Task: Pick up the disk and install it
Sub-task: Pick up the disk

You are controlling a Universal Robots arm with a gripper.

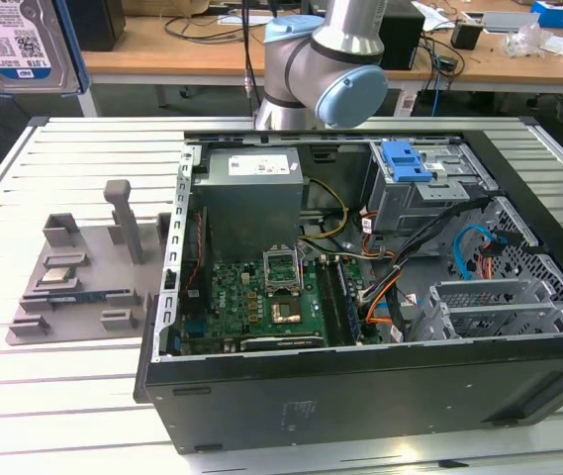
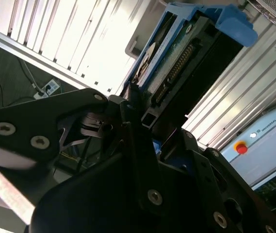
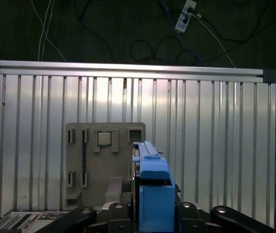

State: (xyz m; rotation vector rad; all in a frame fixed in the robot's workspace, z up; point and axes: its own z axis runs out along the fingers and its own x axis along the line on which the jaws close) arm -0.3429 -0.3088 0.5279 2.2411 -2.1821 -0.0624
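Gripper (image 2: 140,110) clenches the disk (image 2: 186,53) by one long side, with the long axis running across the fingers. Disk hangs at the exterior view's upper left, well apart from the bay (image 1: 439,193) at upper right.

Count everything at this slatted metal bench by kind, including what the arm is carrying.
Silver-grey rectangular hard drive in a blue plastic carrier: 1
Open black metal computer case: 1
Bare blue plastic bracket inside the case: 1
Grey plastic parts holder: 1
Small square silver chip: 1
Total: 5
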